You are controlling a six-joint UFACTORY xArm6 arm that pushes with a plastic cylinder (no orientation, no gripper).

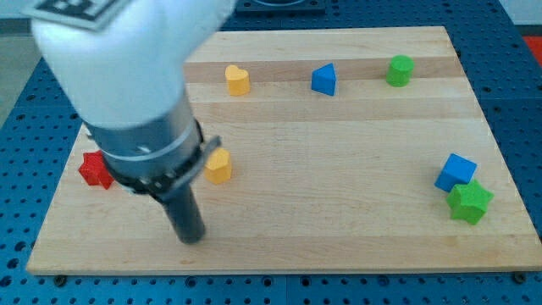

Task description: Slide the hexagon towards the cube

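While my tip (191, 237) grasps nothing, seven blocks show: two yellow, two blue, two green, one red.

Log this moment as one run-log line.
tip on board, below-left of yellow hexagon, apart | blue cube at view's right, touching green star | hexagon far from cube | push not yet begun

The wooden table (339, 195) carries a yellow hexagon (219, 166), yellow heart (238, 80), blue triangle (323, 80), green cylinder (400, 70), blue cube (456, 172), green star (469, 202) and red star (95, 170).
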